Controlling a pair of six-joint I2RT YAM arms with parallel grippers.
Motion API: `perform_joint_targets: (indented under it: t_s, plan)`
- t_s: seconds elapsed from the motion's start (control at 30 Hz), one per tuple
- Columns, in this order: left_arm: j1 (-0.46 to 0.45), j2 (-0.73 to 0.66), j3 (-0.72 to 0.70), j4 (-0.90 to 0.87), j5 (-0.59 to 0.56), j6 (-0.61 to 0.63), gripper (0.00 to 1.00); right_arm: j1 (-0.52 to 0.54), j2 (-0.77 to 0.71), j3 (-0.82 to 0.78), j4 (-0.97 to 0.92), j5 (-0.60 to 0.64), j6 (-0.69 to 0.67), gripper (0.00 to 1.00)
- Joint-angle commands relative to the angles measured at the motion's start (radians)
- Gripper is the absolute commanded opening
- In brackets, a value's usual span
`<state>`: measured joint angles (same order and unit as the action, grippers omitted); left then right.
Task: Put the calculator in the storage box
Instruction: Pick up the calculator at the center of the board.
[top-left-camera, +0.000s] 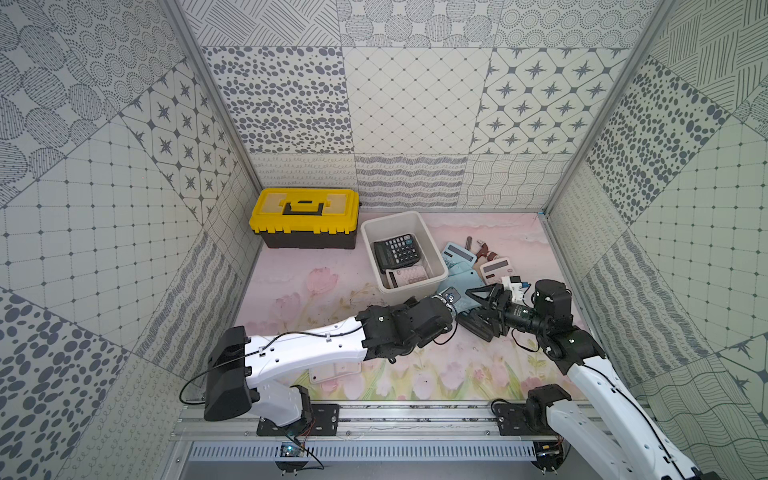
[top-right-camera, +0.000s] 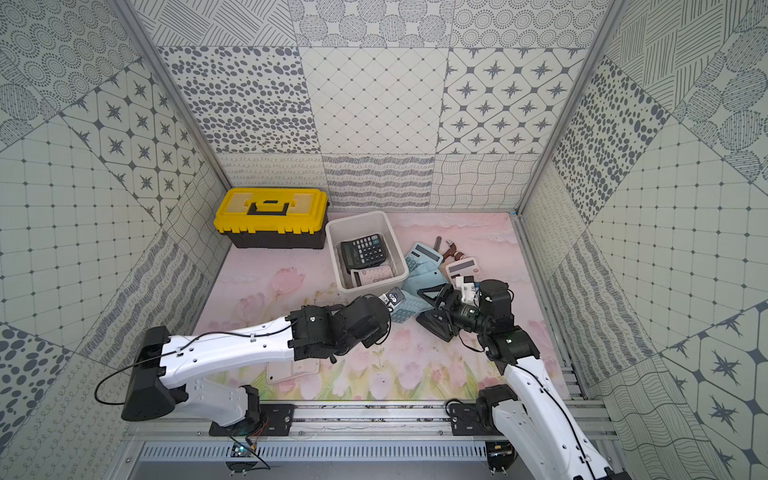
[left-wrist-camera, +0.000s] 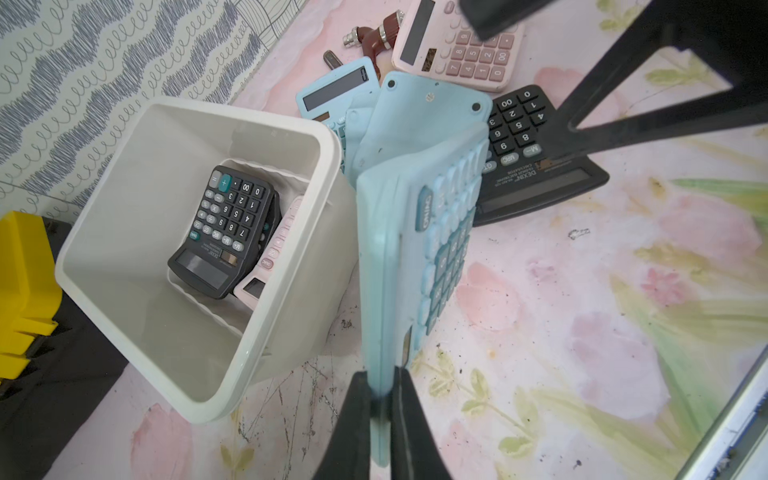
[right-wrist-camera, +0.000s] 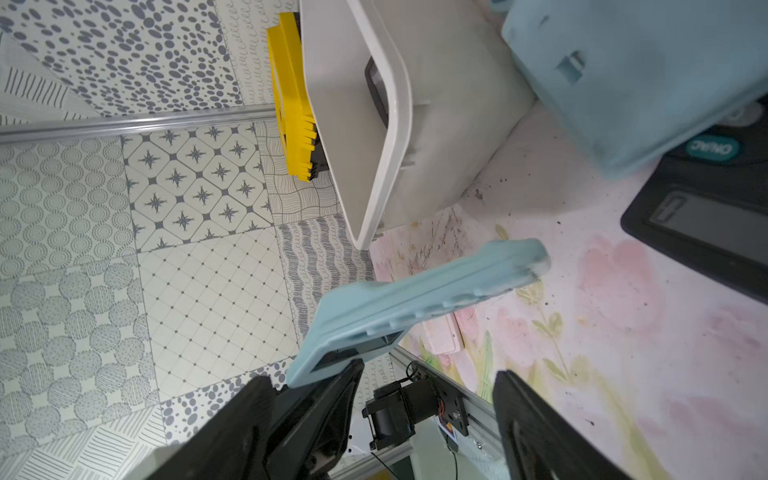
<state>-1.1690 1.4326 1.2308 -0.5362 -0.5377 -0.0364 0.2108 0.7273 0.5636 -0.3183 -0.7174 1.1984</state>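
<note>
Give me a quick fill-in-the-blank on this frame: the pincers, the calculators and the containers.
1. The left pincer is shut on the blue calculator; the right pincer is ____.
2. A black calculator and a pink calculator lie inside the white ____.
3. The toolbox is black with a ____ lid.
Missing: open; box; yellow.

toolbox (top-left-camera: 305, 218) left of storage box (top-left-camera: 390, 226) | calculator (top-left-camera: 395, 251) in it | calculator pile (top-left-camera: 459, 254) right
</note>
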Motion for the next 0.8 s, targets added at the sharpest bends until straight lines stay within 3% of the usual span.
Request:
perform_joint_targets:
  t_s: [0.0, 0.33, 0.77]
  plan:
    - [0.066, -0.028, 0.066, -0.085, 0.175, -0.165, 0.00, -0.020, -0.032, 0.030, 0.020, -0.005, -0.160, 0.96]
    - [0.267, -0.136, 0.076, -0.095, 0.541, -0.459, 0.00, -0.027, -0.053, 0.045, 0.037, 0.011, -0.261, 0.97]
    - [0.654, -0.217, -0.076, 0.064, 1.179, -0.781, 0.00, -0.025, -0.025, -0.069, 0.278, -0.037, -0.166, 0.97]
